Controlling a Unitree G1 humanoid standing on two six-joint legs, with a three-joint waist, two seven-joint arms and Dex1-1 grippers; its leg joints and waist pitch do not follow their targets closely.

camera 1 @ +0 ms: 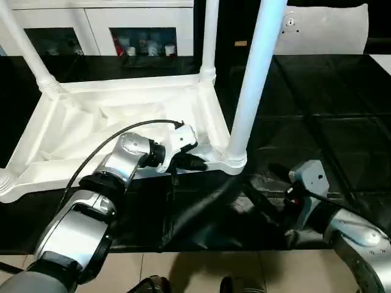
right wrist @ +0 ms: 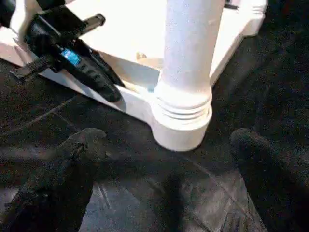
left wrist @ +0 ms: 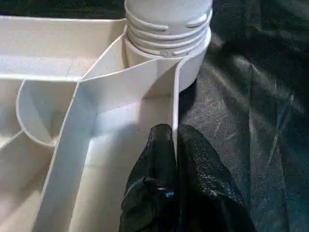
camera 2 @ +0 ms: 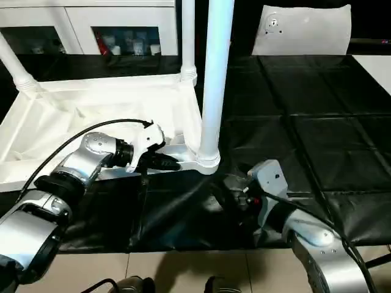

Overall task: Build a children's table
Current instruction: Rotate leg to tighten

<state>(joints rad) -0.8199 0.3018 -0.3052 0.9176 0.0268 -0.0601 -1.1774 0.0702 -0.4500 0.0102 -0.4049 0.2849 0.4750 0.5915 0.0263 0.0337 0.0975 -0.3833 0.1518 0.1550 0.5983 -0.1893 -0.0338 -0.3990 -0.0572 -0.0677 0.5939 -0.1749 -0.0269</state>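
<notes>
The children's table (camera 1: pixel 91 134) lies upside down on a black mat, ribbed underside up, with white legs standing in its corner sockets. The near-right leg (camera 1: pixel 253 73) rises from its socket (right wrist: pixel 181 128). My left gripper (camera 1: pixel 198 162) is shut on the thin rim wall (left wrist: pixel 175 96) of the table's near edge, just beside that socket, with one black finger (left wrist: pixel 154 159) on each side of the wall. My right gripper (right wrist: pixel 166 137) hovers low over the mat in front of the same socket, open wide, with nothing between its fingers (right wrist: pixel 72 159).
A white cabinet (camera 1: pixel 140 24) with glass-fronted compartments stands behind the table. A white panel (camera 1: pixel 324 27) leans at the back right. The black mat (camera 1: pixel 330 122) stretches to the right; pale floor tiles (camera 1: pixel 183 268) lie at its near edge.
</notes>
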